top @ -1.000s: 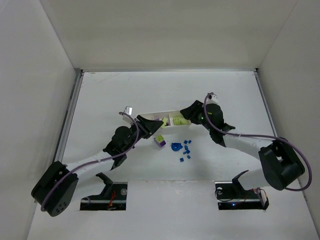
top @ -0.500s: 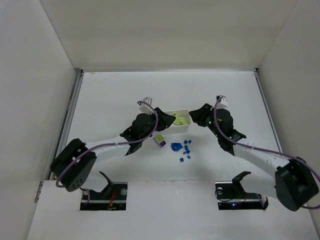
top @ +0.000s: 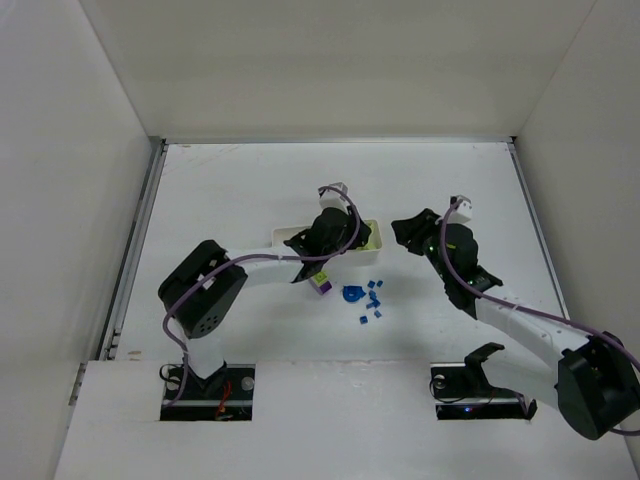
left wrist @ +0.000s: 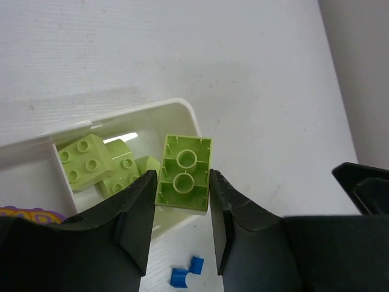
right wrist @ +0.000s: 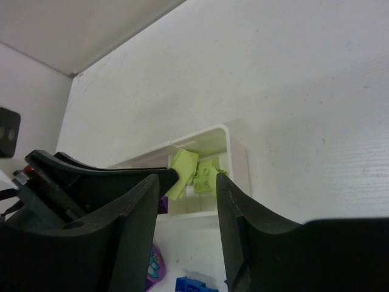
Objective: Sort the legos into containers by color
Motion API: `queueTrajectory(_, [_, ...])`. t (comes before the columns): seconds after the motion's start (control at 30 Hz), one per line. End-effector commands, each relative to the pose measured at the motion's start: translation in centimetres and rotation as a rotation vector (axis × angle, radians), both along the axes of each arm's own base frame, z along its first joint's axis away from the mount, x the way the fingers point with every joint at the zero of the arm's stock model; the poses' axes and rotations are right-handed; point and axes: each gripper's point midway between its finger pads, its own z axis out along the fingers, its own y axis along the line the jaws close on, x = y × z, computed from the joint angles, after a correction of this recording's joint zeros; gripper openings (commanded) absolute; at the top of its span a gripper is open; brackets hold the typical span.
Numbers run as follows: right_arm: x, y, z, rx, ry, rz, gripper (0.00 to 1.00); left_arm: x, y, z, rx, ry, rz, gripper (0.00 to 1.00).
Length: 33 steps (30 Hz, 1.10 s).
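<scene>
While your left gripper [left wrist: 182,190] is clenched on a lime brick [left wrist: 184,163], hollow underside toward the wrist view, that brick hangs over the outer corner of the end compartment of the white tray [left wrist: 189,115], where other lime bricks [left wrist: 91,159] already lie. It looks to sit partly over the rim rather than squarely inside, so letting go here could bounce it off the wall and out among the blue bricks [top: 372,297] on the table [top: 230,180]. Pressing lower to be safe could shove the light tray or jam on the pile inside. Your right gripper [top: 407,233] hovers just right of the tray, jaws apart and empty; swinging it in now risks a clash of arms. A purple-and-lime piece [top: 320,283] lies just in front of the tray, unsorted.
</scene>
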Motion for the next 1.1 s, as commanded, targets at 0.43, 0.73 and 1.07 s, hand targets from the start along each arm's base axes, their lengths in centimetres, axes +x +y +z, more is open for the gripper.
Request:
queueTrajectory(0.43, [0.1, 0.5, 1.4, -0.039, -0.062, 0.012, 0.38, -1.6, 3.3, 6.9, -0.027, -0.141, 0.036, 0.48])
queueTrajectory(0.73, [-5.6, 11.0, 1.5, -0.233, -0.138, 0.405, 0.45, -8.3, 12.0, 7.1, -0.119, -0.127, 0.103, 0.42])
queueTrajectory(1.07, [-9.2, 16.1, -2.6, -0.412, -0.079, 0.618, 0.8, -10.9, 18.2, 3.8, -0.135, -0.05, 0.193, 0.42])
